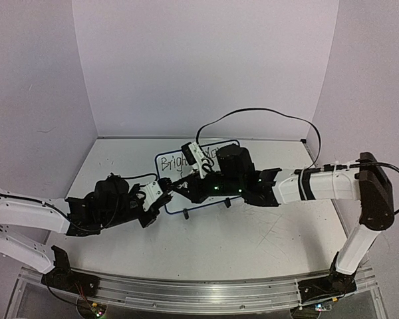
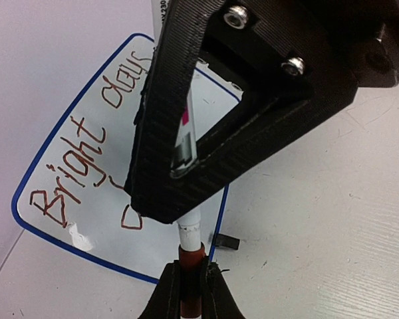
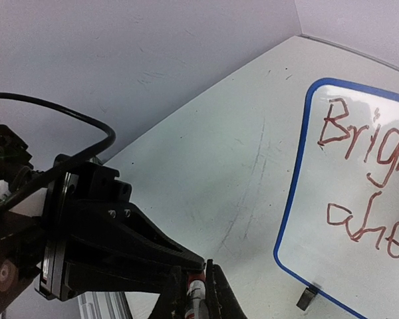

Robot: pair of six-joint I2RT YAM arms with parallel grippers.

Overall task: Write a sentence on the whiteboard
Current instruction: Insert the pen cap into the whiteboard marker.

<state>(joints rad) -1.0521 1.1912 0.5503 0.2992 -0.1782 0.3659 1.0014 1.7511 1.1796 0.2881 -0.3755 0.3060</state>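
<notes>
- Left gripper [image 2: 190, 272] is shut tight on the red end of the marker [image 2: 189, 232], just in front of the whiteboard's [image 2: 146, 249] near rim.
- Right gripper [image 3: 194, 282] is shut on the same marker, a bit higher up on its white part, and points toward the left one.
- I think each one holds an end so they can push the cap on or pull it off. One hand alone could not do that.
- The pen tip is not on the whiteboard, so no writing is going on now.
- The whiteboard stands on the table [image 2: 319, 232], right behind the grippers, with a small black foot [image 2: 226, 242] at its near rim.
- The sentence [image 3: 359, 143] is on the whiteboard in two lines. I can read "Bright days" on top, and the grippers hide part of the second line.
- Behind the whiteboard is a plain wall [image 3: 153, 53].
</notes>
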